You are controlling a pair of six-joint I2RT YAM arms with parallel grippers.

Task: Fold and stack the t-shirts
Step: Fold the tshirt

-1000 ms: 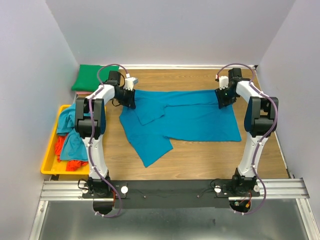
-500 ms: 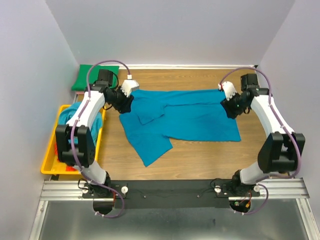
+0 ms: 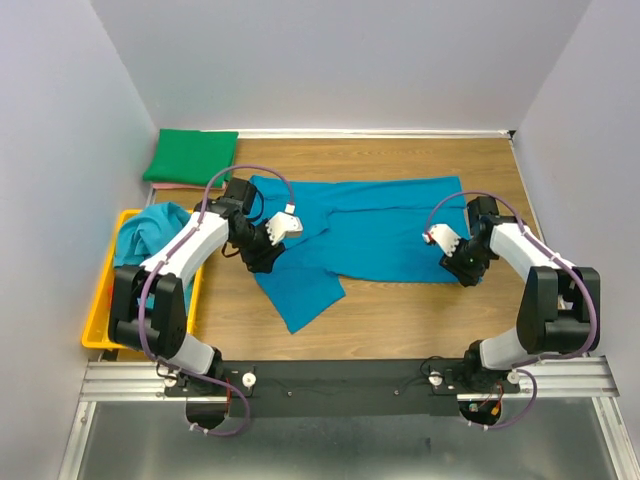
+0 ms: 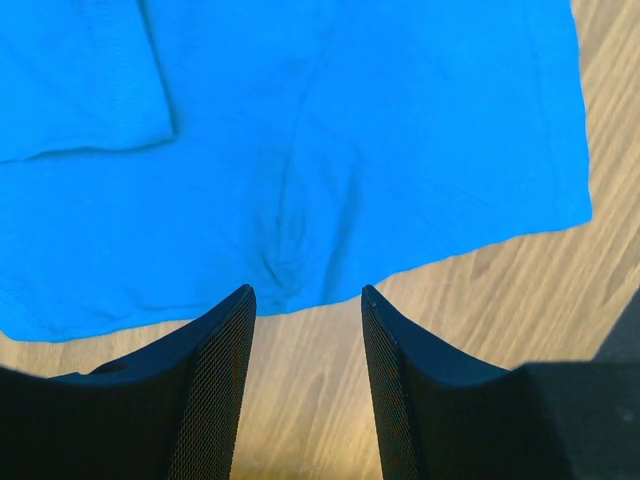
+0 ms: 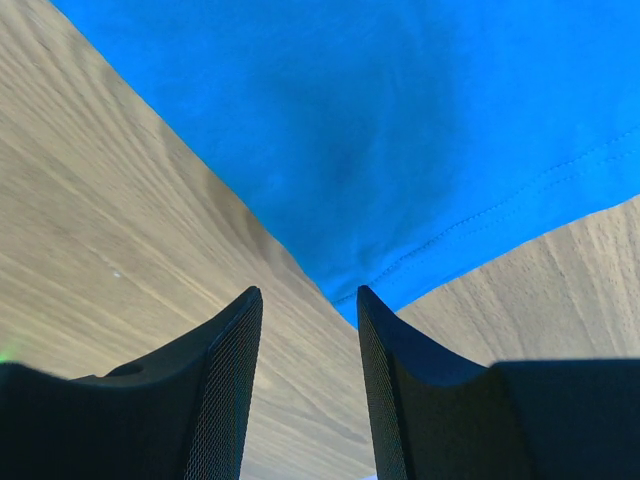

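1. Teal-blue t-shirt [image 3: 390,225]: lies spread flat across the middle of the wooden surface [image 3: 420,320], with one part trailing toward the near edge.
2. Green t-shirt [image 3: 192,157]: folded, at the far left corner.
3. Yellow tray [image 3: 100,320]: sits at the left edge and holds a bunched teal shirt [image 3: 150,225].
4. Left end effector [image 4: 305,295]: jaws apart and empty, low over the spread shirt's left edge.
5. Right end effector [image 5: 308,292]: jaws apart and empty, over the spread shirt's near right corner.

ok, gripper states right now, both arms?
Left gripper: open, holding nothing, poised at the teal t-shirt's edge.
Right gripper: open, holding nothing, poised at a corner of the same shirt.
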